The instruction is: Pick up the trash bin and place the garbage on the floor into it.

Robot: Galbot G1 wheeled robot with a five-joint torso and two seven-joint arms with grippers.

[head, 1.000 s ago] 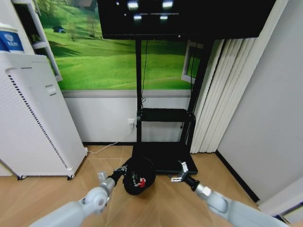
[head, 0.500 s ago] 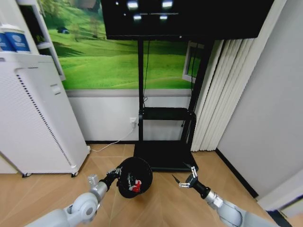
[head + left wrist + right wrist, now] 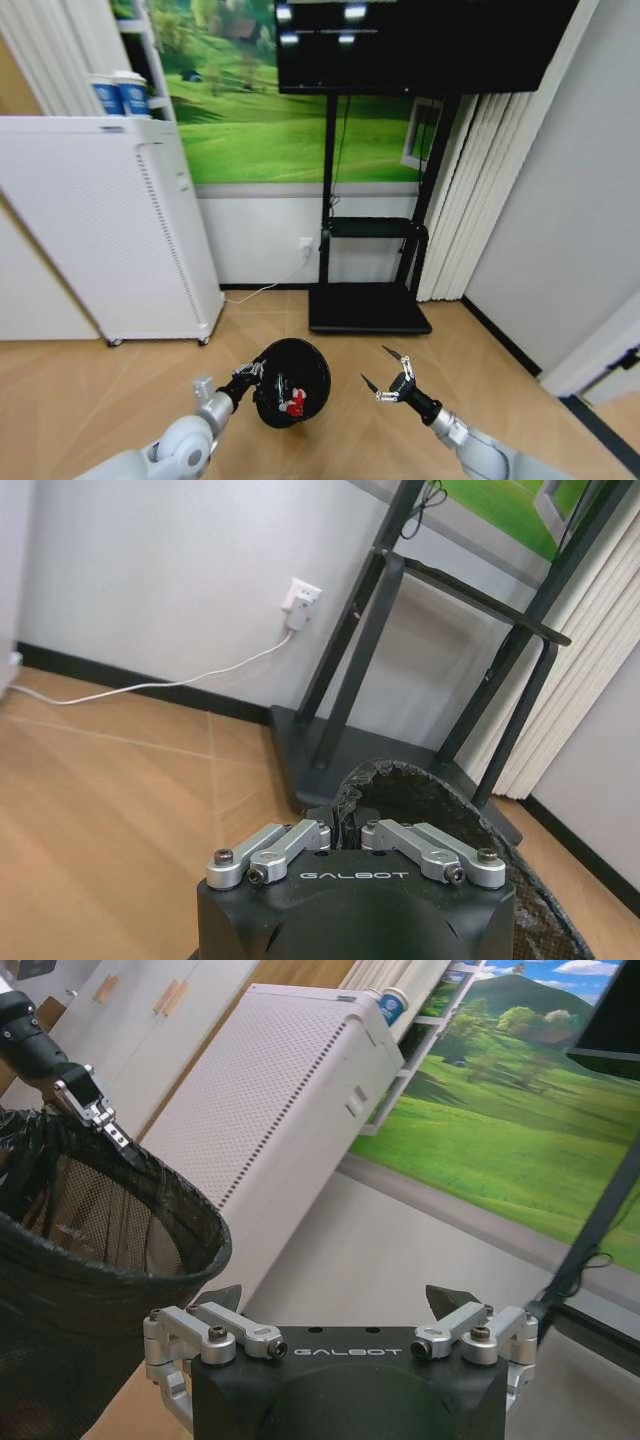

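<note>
**Q:** Where is the bin, and what has hold of it?

**A:** I read the small round black mesh trash bin (image 3: 290, 382) as lifted off the wooden floor (image 3: 90, 400), sitting at 6 o'clock in the head view. The left gripper (image 3: 246, 372) meets its rim at the bin's 9 o'clock. From the left wrist camera the fingers (image 3: 268, 848) are drawn in tight on the rim (image 3: 415, 780), so I log it as clamped on the bin. I judge a rim grip was chosen because it leaves the mouth open and facing up for dropping things in.

**Q:** And the other arm?

**A:** The right gripper (image 3: 385, 372) hangs at the bin's 3 o'clock, near but apart from it. Its jaws are spread wide with nothing between them. I take that as a hand kept free for collecting.

**Q:** Counts?

**A:** One bin. Inside it I can make out one red piece (image 3: 294, 407) and one small red-and-white scrap (image 3: 290, 389) just above it; anything darker is lost against the mesh. I count no litter on the visible floor. Two blue-and-white paper cups (image 3: 119, 94) stand at 10 o'clock, on top of one tall white perforated appliance (image 3: 100, 225). One black stand (image 3: 365, 300) carries the screen at 12 o'clock.
</note>
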